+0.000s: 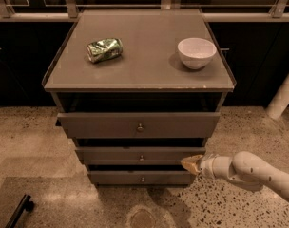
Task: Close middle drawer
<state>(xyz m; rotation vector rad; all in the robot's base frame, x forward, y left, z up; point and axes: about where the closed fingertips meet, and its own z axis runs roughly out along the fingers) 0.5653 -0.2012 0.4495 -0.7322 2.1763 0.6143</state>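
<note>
Pressing should suffice: the gripper point(192, 163) sits low at the right end of the middle drawer point(111, 155), partly open, and you cannot tell whether it is touching. Treat this drawer, standing slightly out beneath the further-out top drawer point(97, 125), as a rigid, probably light slider; push its flat front near the knob point(141, 158), since an end push may skew it. Its interior is hidden under the top drawer, and the arm point(258, 172) is cut off at the right edge of view.
</note>
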